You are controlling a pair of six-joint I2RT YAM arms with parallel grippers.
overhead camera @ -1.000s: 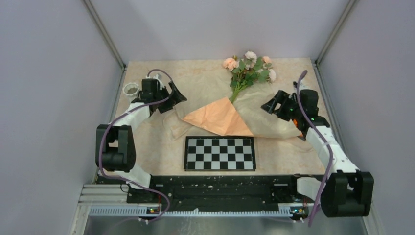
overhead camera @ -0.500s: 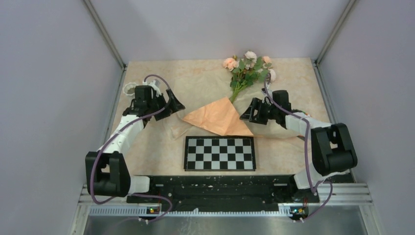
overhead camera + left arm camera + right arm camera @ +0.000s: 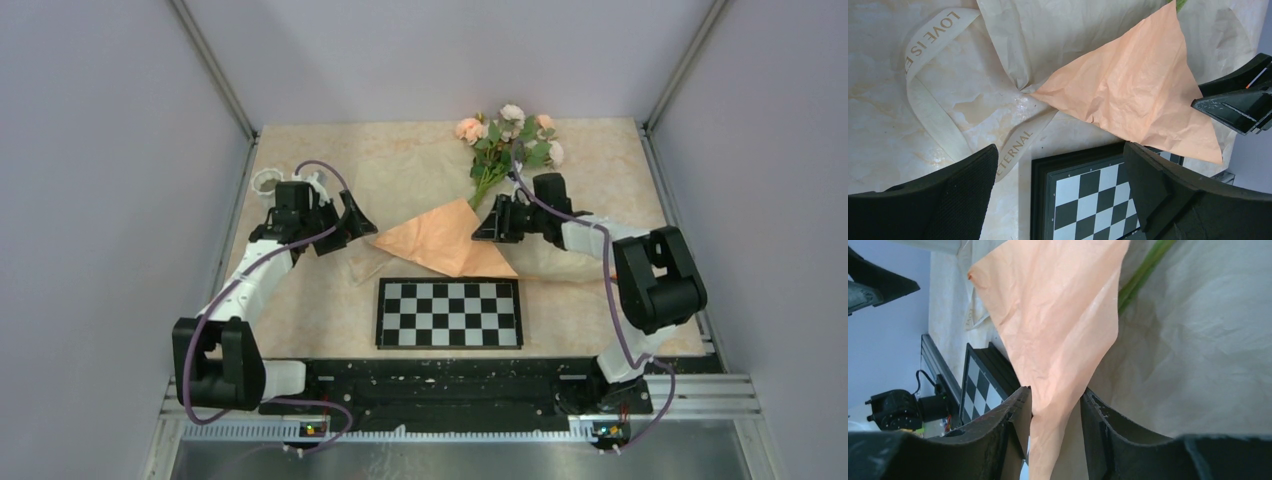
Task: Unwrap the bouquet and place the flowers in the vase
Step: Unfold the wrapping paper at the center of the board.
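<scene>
On table (image 3: 320,300): one vase (image 3: 266,182), one bouquet (image 3: 508,148)

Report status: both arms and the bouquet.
Left gripper open, near loose ribbon. Right gripper astride orange paper edge, grip unconfirmed. Flowers lying on unfolded wrap; vase behind left arm.

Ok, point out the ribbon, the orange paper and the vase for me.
ribbon (image 3: 1018,145): left wrist view, on the stretch printed ETERNAL.
orange paper (image 3: 1133,95): left wrist view, middle of the sheet.
vase (image 3: 257,182): top external view, on its white rim.
</scene>
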